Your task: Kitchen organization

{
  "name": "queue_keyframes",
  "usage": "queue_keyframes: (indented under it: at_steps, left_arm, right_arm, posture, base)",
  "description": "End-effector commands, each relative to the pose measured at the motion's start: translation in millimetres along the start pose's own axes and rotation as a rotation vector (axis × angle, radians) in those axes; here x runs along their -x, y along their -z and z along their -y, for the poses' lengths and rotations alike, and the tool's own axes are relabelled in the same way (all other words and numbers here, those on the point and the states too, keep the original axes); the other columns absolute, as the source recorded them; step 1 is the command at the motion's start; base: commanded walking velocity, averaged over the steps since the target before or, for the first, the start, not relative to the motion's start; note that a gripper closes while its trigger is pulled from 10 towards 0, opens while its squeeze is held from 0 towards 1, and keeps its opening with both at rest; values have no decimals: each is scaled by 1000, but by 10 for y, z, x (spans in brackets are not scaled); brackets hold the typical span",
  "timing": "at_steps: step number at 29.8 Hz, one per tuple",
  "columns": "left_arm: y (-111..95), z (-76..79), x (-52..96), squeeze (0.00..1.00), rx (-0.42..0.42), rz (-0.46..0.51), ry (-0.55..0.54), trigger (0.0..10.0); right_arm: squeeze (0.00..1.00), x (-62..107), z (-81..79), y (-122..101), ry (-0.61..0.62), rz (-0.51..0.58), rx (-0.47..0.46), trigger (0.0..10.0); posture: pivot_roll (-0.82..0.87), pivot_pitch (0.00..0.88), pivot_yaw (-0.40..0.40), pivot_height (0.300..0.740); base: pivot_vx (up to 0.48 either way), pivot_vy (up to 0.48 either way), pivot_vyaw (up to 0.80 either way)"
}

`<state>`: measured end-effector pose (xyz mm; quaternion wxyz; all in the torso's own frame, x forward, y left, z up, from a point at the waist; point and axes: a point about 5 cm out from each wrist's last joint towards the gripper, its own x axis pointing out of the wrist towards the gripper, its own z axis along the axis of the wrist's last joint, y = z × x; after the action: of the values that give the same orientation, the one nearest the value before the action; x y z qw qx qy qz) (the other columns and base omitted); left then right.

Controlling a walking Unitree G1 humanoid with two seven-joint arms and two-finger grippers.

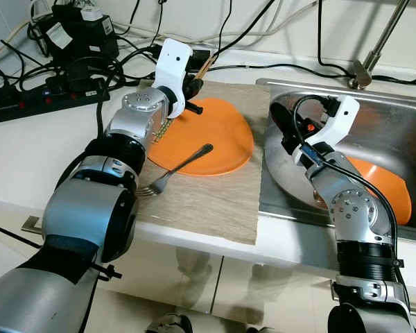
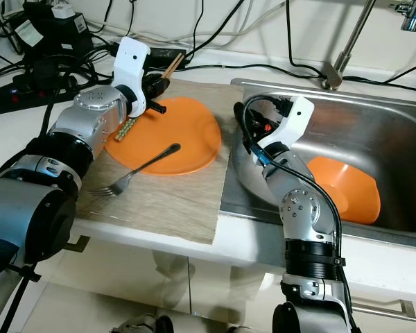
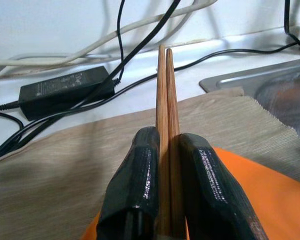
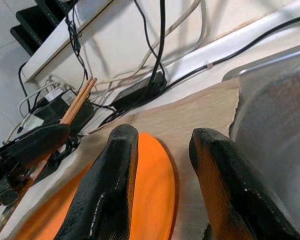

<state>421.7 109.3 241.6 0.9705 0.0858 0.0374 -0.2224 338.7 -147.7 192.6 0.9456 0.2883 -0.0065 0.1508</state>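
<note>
Above round orange plate (image 1: 215, 139) on beige mat (image 1: 215, 201): left gripper (image 3: 162, 200) clamped on wooden chopsticks (image 3: 164, 100), likely for stowing. Over steel sink (image 1: 395, 104): right gripper (image 4: 162, 175) apart, idle.

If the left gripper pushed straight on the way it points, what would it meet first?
Likely the black cable on the counter past the mat, then the wall; depth is unclear. The left gripper is shut on the chopsticks, whose tips would arrive first.
</note>
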Motion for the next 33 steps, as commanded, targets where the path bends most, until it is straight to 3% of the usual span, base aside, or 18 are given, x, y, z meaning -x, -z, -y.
queue_keyframes:
  at_steps: [1,13,29,33]
  left_arm:
    - [-171,7,-13,0,-21,40,17,0]
    - [-468,77,-20,0,-39,123,108,0]
    - [-545,256,-38,0,-49,163,260,0]
    - [-636,280,-31,0,-56,187,290,0]
  right_arm:
    - [0,-39,-4,-58,17,27,17,10000]
    - [0,-87,6,-119,45,80,18,10000]
    - [0,-398,-180,-241,22,145,35,10000]
    - [0,-492,-246,-258,4,164,-1,10000]
  posture:
    - [-85,5,41,740]
    - [-77,0,64,740]
    - [-67,0,94,740]
    - [-64,0,105,740]
  base:
    - [0,0,0]
    - [0,0,0]
    - [0,0,0]
    - [0,0,0]
